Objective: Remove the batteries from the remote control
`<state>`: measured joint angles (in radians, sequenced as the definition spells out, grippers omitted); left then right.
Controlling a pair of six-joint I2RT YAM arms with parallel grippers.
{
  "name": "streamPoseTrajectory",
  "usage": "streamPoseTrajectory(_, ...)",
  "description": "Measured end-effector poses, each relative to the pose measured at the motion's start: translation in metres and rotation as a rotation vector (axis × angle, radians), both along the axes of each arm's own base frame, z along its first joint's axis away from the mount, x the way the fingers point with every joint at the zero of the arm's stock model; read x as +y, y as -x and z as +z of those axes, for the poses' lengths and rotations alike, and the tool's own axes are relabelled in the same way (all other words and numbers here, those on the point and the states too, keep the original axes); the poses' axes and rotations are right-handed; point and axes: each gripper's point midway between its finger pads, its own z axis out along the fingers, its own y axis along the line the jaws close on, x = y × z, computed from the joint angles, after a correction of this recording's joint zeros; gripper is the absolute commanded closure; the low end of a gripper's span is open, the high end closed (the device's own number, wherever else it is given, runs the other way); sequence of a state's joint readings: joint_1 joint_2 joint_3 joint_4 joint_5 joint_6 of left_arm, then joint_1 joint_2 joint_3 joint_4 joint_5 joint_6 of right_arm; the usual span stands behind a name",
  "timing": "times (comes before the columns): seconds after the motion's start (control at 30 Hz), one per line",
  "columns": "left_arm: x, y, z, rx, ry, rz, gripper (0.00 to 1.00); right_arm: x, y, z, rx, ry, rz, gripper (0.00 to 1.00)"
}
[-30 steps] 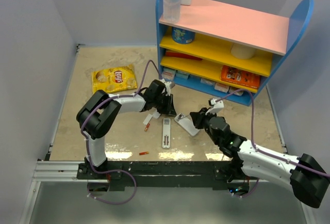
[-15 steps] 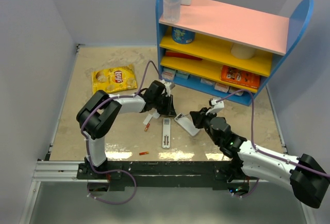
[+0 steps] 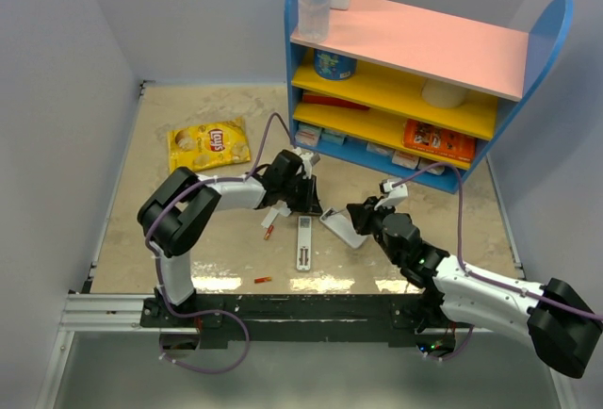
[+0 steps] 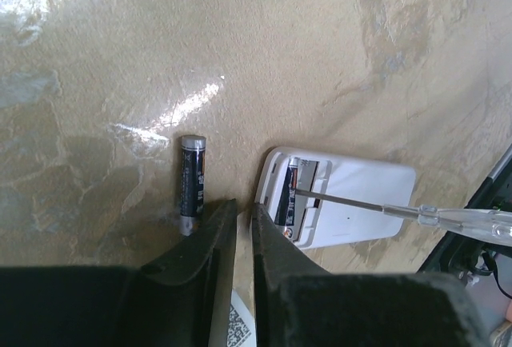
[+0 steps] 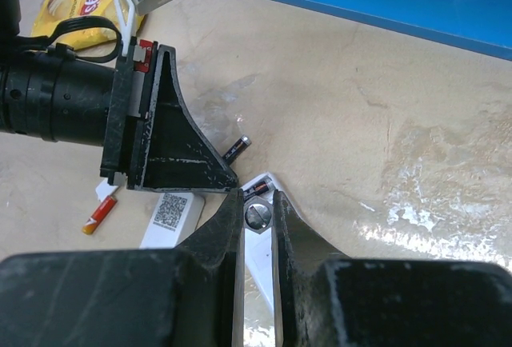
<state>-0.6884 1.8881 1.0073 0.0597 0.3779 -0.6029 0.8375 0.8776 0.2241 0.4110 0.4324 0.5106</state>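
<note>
Though half-hidden, remote control [image 5: 170, 213] (seemingly) open.

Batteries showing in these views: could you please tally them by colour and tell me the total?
Red-orange batteries, loose: 2
Dark battery, loose: 1
Dark battery in the slot of the white device: 1
Total: 4

Tight in the middle: left pincer [image 3: 309, 205], right pincer [image 3: 354, 217] and its thin stick [image 4: 404, 211] crowd the remote control [image 3: 303, 242]. Shelf [image 3: 424, 46] blocks the far right. Open worktop [image 3: 121, 220] runs left, short of the chip bag [image 3: 209, 143].
</note>
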Motion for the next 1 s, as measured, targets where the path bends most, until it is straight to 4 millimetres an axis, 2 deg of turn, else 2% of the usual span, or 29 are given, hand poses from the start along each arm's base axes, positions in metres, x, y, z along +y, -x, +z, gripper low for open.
streamPoseTrajectory(0.17,0.006,0.001,0.004,-0.007,-0.030,0.026,0.81,0.001,-0.002,0.005,-0.016,0.014,0.009,1.00)
streamPoseTrajectory(0.77,0.032,-0.024,0.038,-0.132,-0.102,0.167,0.80,0.016,-0.008,0.021,-0.032,0.015,0.050,1.00)
streamPoseTrajectory(0.87,0.034,-0.027,0.050,-0.157,-0.088,0.179,0.79,0.017,-0.008,0.026,-0.024,0.018,0.051,1.00)
streamPoseTrajectory(1.0,0.038,-0.027,0.076,-0.219,-0.054,0.176,0.76,0.020,-0.009,0.037,0.015,0.036,0.049,1.00)
